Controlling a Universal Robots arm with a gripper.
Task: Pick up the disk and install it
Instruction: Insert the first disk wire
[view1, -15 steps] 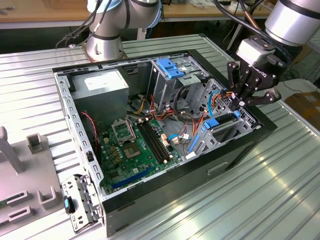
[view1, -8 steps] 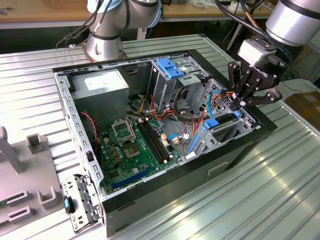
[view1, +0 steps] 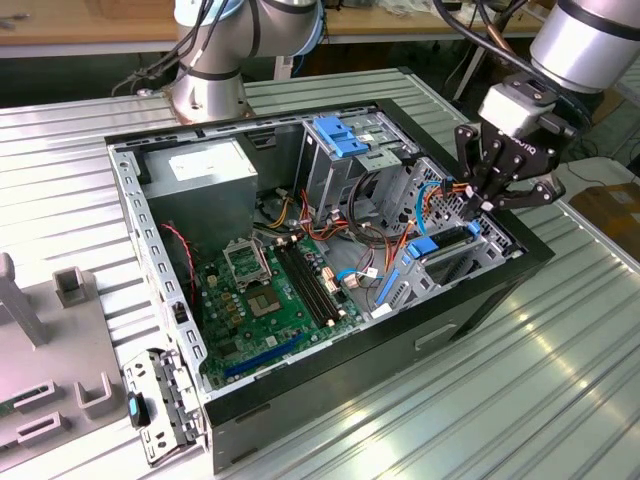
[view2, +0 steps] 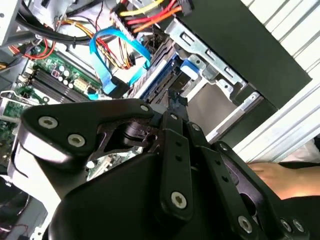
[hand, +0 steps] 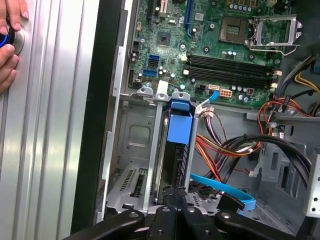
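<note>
One disk (hand: 173, 161) stands on edge in the cage (hand: 131, 150), long axis running straight away from the gripper (hand: 172, 201); jaws closed empty above its near end.

Disk (hand: 179, 127) in drive cage (hand: 130, 145) (inside the case (view1: 400, 345)), tool (view1: 483, 207) above, motherboard (hand: 220, 55) beside cage.

Robotics lab, open computer case (view1: 450, 320) on ribbed metal table (view1: 560, 400), workbench (view1: 80, 20) behind

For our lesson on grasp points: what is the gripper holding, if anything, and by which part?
The gripper holds nothing, the disk standing in the drive cage.
</note>
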